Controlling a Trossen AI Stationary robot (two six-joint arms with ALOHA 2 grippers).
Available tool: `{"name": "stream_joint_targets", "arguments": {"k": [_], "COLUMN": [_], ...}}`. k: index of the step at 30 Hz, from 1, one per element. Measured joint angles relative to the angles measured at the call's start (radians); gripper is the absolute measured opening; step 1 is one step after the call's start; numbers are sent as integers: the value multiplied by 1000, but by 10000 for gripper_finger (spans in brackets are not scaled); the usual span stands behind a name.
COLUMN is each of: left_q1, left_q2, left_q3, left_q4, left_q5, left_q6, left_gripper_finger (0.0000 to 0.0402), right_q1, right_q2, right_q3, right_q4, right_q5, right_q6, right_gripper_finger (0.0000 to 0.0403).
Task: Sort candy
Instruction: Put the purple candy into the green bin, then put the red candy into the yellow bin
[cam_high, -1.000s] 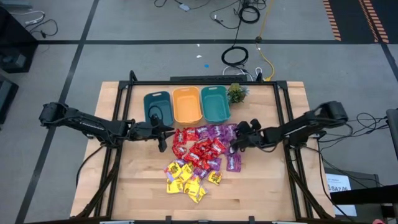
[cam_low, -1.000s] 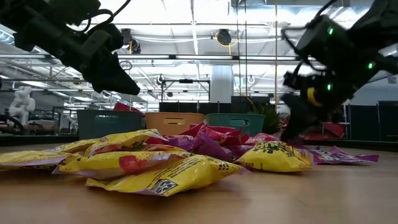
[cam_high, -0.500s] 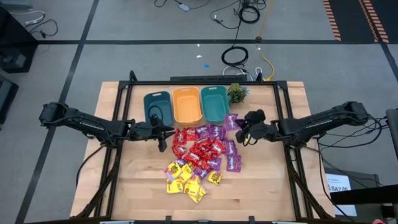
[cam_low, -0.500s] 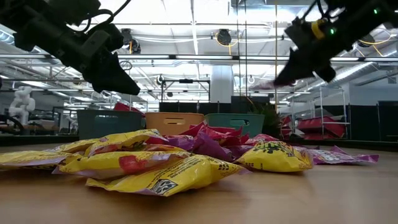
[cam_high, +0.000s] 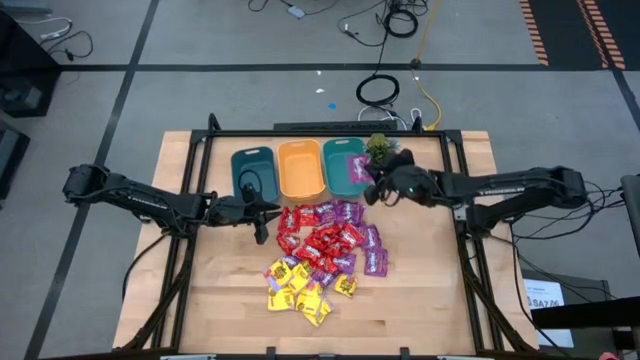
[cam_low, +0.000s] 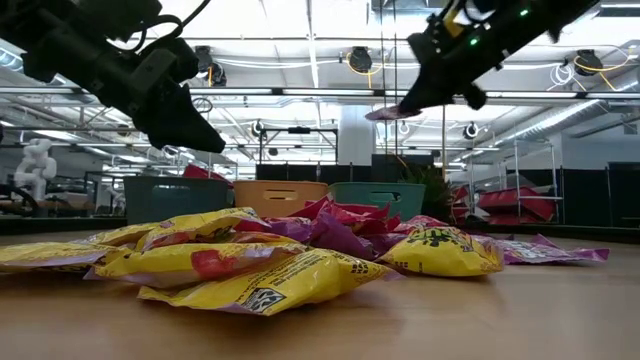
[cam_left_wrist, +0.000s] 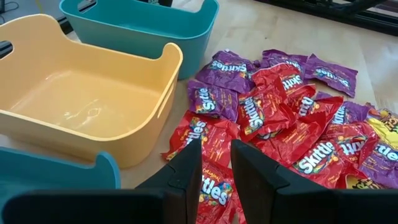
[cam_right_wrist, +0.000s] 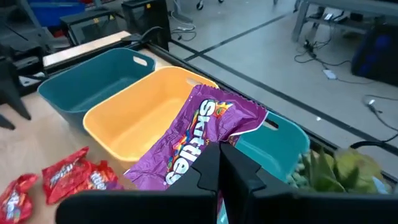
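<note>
The candy pile (cam_high: 322, 245) lies mid-table: red and purple packets toward the far side, yellow ones (cam_high: 300, 288) nearer; it also shows in the low view (cam_low: 300, 255). My right gripper (cam_high: 377, 186) hangs high over the right teal bin (cam_high: 340, 178), shut on one purple packet (cam_high: 352, 165). My left gripper (cam_high: 262, 218) hovers at the pile's left edge, narrowly open over red packets (cam_left_wrist: 214, 186), touching nothing. The orange bin (cam_high: 300, 168) and left teal bin (cam_high: 252, 172) stand in a row at the far side. My right gripper pinches the purple packet by one end (cam_right_wrist: 208, 152) between its two fingers, reaching roughly level from the table's right. The packet is lifted clear and sticks out beyond the fingertips, crumpled, over the right teal bin (cam_right_wrist: 280, 140). In the low view it shows as a flap (cam_low: 392, 112) ahead of the gripper.
A small green plant (cam_high: 381, 150) stands just right of the right teal bin, close under my right arm. Bare wood lies left of the pile and along the near edge (cam_high: 400, 320). The black frame rails (cam_high: 330, 132) run around the table.
My right gripper has risen from the right side of the pile and moved toward the far edge and leftward, carrying the purple packet lifted clear, until it stands over the right teal bin. The left arm has kept still.
</note>
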Motion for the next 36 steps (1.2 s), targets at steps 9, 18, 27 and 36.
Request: {"name": "stream_joint_targets", "arguments": {"k": [9,18,27,36], "left_q1": [0,0,0,0], "left_q2": [0,0,0,0], "left_q3": [0,0,0,0], "left_q4": [0,-1,0,0], "left_q5": [0,0,0,0], "left_q6": [0,0,0,0], "left_gripper_finger": [95,95,95,95], "right_q1": [-151,-205,-206,-205], "right_q2": [166,220,220,217], "right_q3": [69,89,89,89], "right_q4": [61,71,104,101], "right_q5": [-91,-87,-87,-155], "right_q6": [-35,-25,-48,-47], "right_gripper_finger": [0,45,99,112]}}
